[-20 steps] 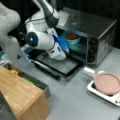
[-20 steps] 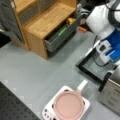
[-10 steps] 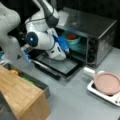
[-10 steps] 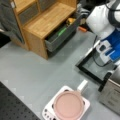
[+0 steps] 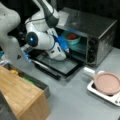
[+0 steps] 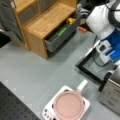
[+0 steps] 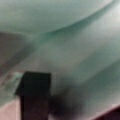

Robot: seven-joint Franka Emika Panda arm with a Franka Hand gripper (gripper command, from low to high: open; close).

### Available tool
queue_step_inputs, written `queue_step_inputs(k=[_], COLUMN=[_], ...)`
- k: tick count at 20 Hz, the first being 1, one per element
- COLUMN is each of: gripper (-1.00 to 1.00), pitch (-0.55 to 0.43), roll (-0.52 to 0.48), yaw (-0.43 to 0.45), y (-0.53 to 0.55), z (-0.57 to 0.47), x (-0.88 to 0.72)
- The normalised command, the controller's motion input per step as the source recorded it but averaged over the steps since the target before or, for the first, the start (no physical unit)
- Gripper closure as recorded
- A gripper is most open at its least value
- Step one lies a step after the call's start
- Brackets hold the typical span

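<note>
- The teal bowl (image 5: 72, 40) is seen inside the open toaster oven (image 5: 100, 32), on a teal tray (image 5: 80, 48); something red (image 5: 72, 36) lies in the bowl.
- In the wrist view, a pale teal curved surface (image 7: 60, 17) fills the top – the bowl's side, very close – with the teal tray (image 7: 87, 70) below it, and one dark finger (image 7: 35, 95) of the gripper is seen at the lower left.
- The gripper (image 5: 65, 48) is reached into the oven mouth, just beside the bowl; whether it is open or closed cannot be told, and contact with the bowl cannot be made out.
- Nearest in a front view, a wooden cabinet (image 5: 20, 100) is set at the bottom left, with its grey drawer (image 5: 32, 81) pulled out; a yellow item (image 5: 13, 72) and a green item (image 5: 27, 79) are seen inside.
- At the bottom right of the same view, a pink pan (image 5: 108, 83) with a white handle is rested on a small white stove (image 5: 110, 97) on the grey table (image 5: 75, 100).
- Further back, the oven's glass door (image 5: 58, 65) is folded down flat onto the table – the white robot arm (image 5: 40, 38) is bent over it.
- In a front view the same cabinet (image 6: 45, 22), drawer (image 6: 58, 37), pan (image 6: 68, 105) and oven door (image 6: 96, 66) are seen from above, with the arm (image 6: 102, 20) at the top right.
</note>
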Motion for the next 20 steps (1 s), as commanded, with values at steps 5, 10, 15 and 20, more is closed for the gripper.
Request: queue_step_inputs(k=[5, 10, 15, 20], gripper=[1.0, 1.0, 1.0, 1.0], pitch=[-0.084, -0.069, -0.048, -0.048], roll=[-0.109, -0.086, -0.053, -0.032], yaw=[0.193, 0.232, 0.249, 0.249], y=[-0.13, -0.31, -0.4, -0.35], z=[-0.05, -0.07, -0.06, -0.05], x=[-0.05, -0.03, 0.0, 0.02])
